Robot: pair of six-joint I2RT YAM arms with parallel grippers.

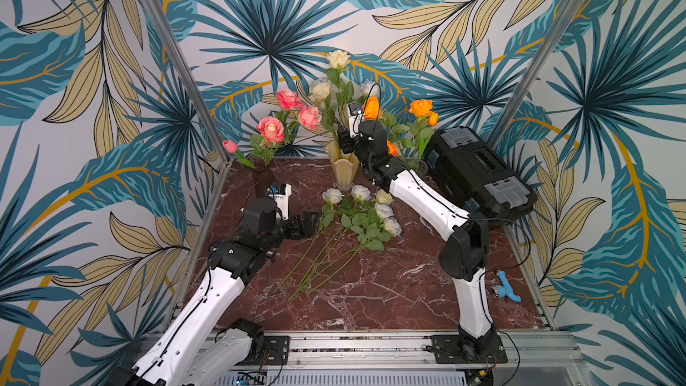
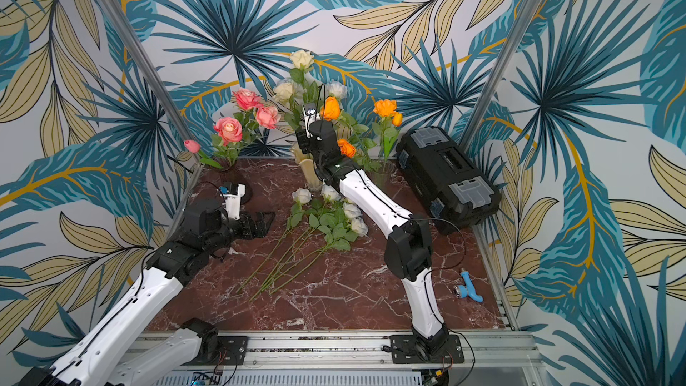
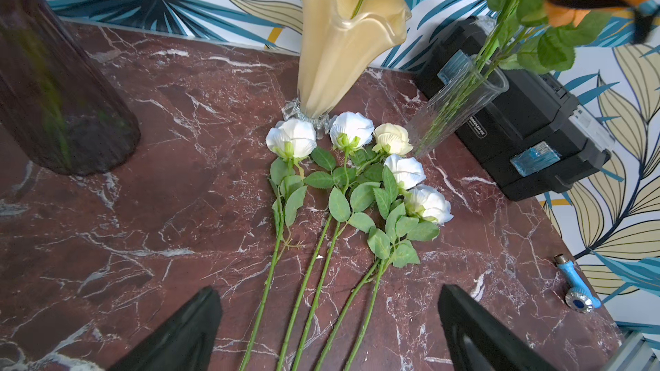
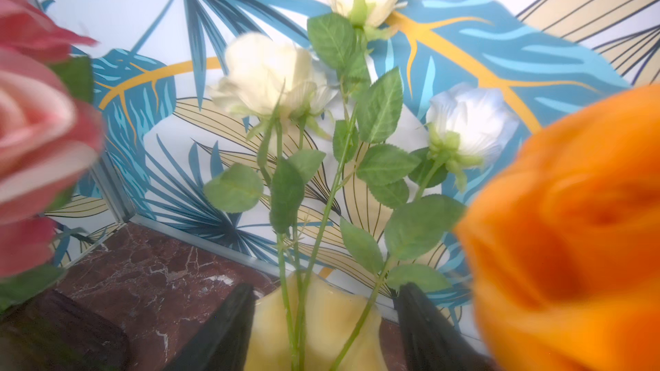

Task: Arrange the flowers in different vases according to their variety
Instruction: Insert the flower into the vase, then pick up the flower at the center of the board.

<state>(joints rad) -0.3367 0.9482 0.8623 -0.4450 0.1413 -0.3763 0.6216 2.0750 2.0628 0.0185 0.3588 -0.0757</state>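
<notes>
Some of the cream vase (image 1: pixel 344 176) hides behind the right gripper (image 4: pixel 325 289).

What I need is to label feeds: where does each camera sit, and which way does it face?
Top views: high in front, looking down and back; left arm and right arm show.
Left wrist: above the table, facing the lying white roses; open left gripper shows.
Right wrist: facing the cream vase; right gripper shows.
All share that vase.
</notes>
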